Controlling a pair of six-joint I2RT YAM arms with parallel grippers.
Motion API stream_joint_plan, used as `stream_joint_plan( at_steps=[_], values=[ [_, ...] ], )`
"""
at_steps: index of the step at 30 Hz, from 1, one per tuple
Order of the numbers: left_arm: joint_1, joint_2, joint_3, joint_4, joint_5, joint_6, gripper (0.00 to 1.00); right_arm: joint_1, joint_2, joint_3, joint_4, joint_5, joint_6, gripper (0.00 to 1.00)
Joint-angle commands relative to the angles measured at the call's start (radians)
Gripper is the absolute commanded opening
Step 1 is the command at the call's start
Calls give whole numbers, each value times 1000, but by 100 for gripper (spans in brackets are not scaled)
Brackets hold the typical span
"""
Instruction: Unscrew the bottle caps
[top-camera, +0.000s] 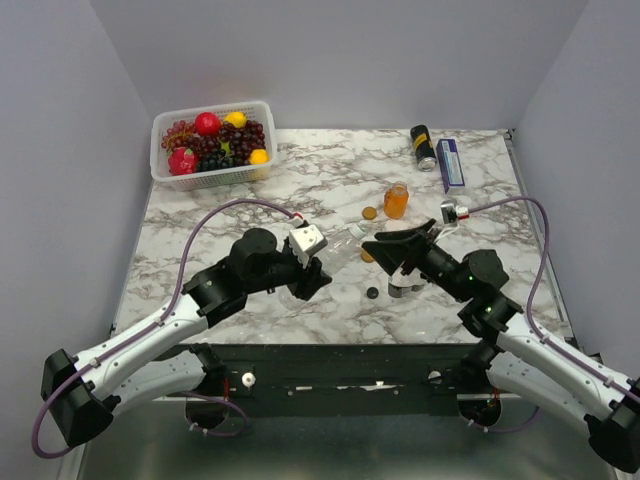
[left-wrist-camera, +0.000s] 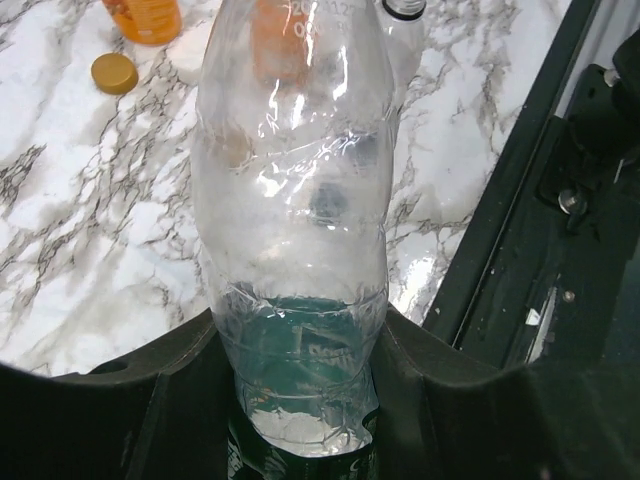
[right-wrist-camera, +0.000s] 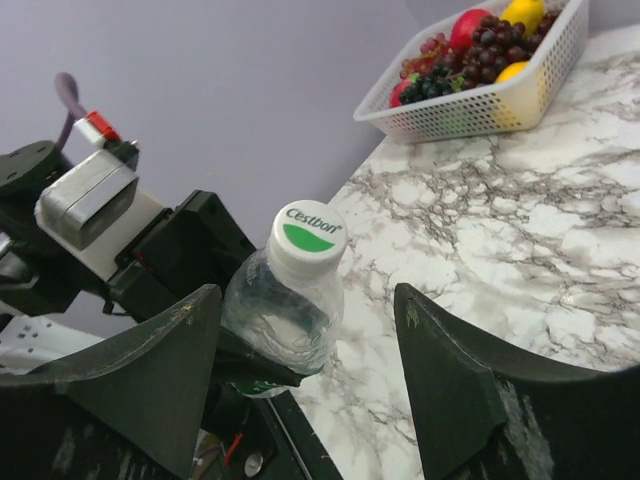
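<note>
White bottle cap (right-wrist-camera: 308, 235), with a green patch on top, is the one we go for next. It sits on the clear bottle (left-wrist-camera: 295, 200), which is up off the table. Our left gripper (left-wrist-camera: 300, 365) is squeezed tight round the bottle's middle and holds it.

The bottle's long side runs from the left gripper across to the right gripper (right-wrist-camera: 305, 320). So the cap end points at our right arm, and the cap's flat top faces the right wrist camera.

The right gripper is spread wide. Its two fingers (right-wrist-camera: 150, 380) stand one on each side of the cap, and neither one touches it. We cannot tell if the cap is already in between the fingertips or just past them.

We think the right arm should do the twisting. It is nearest to the cap, and the left arm is busy holding. It would need to go straight along the bottle's line, pinch the cap, then turn.
</note>
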Motion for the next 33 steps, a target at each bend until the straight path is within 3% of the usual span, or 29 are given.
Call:
stream_joint_plan(
  at_steps=[1, 19, 31, 33],
  values=[
    [-29, 9, 25, -10, -152, 7, 35, 8, 91, 63, 17, 78, 76, 77],
    [-79, 38, 37, -45, -321, 22, 34, 46, 298, 180, 43, 96, 124, 75],
    [-92, 46, 40, -54, -313, 32, 34, 50, 352, 203, 95, 53, 113, 51],
    [-95, 47, 40, -59, -312, 33, 34, 50, 361, 209, 95, 49, 104, 43]
  ],
)
